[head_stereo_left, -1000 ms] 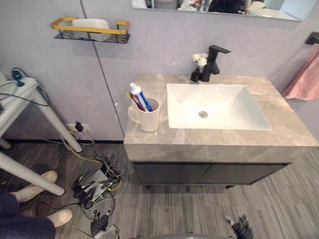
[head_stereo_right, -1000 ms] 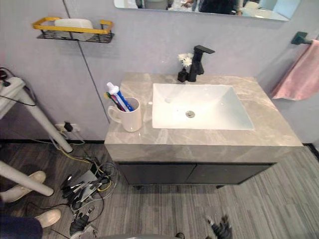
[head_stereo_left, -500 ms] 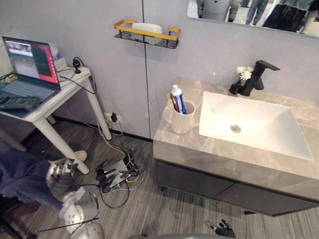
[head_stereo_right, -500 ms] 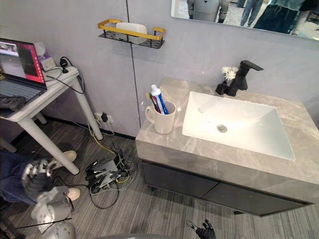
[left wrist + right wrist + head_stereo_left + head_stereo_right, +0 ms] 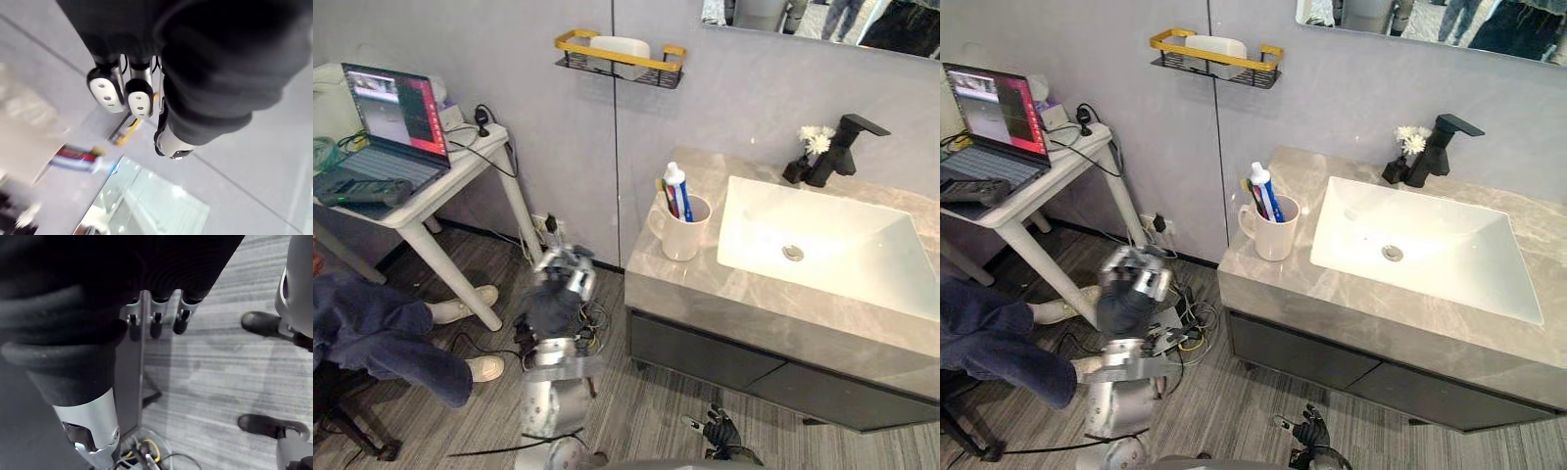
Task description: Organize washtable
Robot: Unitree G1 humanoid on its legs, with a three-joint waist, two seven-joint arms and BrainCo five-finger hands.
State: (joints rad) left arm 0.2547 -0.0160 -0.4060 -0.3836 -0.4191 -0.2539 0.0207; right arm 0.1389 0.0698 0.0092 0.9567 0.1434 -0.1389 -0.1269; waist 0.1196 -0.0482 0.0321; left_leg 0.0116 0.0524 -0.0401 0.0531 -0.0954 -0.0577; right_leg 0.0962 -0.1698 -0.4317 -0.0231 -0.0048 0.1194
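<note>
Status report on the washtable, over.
Left hand up beside the counter, fingers curled, empty. Right hand low, open. Mug with toothpaste upright left of sink, untouched.

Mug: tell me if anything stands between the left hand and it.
Nothing visible does. The left hand hangs over the floor to the left of the counter; the mug stands at the counter's left end, and only open air shows between them.
</note>
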